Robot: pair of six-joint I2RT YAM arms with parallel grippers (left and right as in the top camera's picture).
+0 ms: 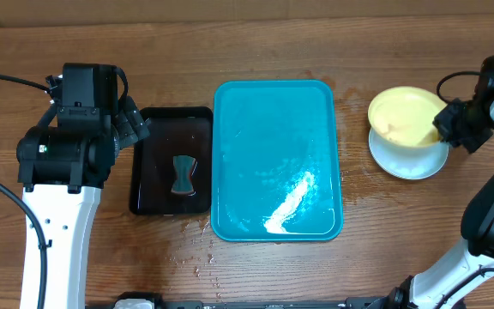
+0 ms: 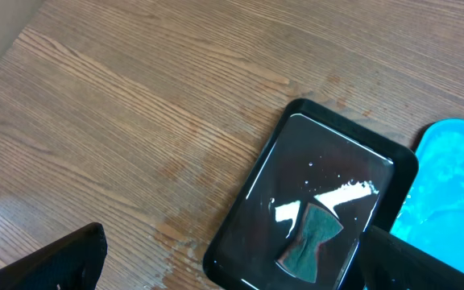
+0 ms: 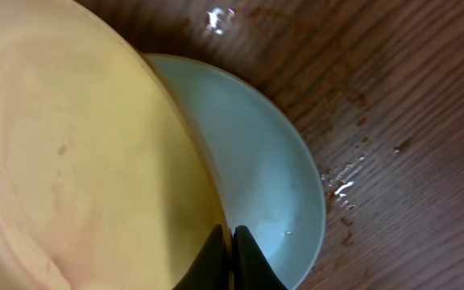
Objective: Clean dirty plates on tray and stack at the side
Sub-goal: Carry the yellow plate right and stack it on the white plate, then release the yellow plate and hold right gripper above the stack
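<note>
Wood-grain tabletop [image 1: 256,275] runs under everything, spotted with water near the teal tray [image 1: 264,129], which lies wet and bare of plates in the middle. Left of it, a black tray [image 1: 148,172] holds a small dark sponge [image 1: 183,174].

Both plates in view are off to the right, well clear of the teal tray: a yellow-green plate [image 1: 401,116] held in the air partly over a pale blue-white plate [image 1: 406,163], offset from it, not squared up. The right gripper [image 3: 232,250] has its jaws drawn together at the yellow-green plate's right rim and seems to pinch that thin edge. The left gripper [image 2: 234,234] hangs above the black tray with its jaws spread wide, holding nothing.

These look like light, stiff plastic plates — glossy and probably still wet, so likely slippery. The rim is the only real purchase, and a pinch there would let the plate swing or slide, so it wants a square bite and a slow, level set-down onto the pale one.
</note>
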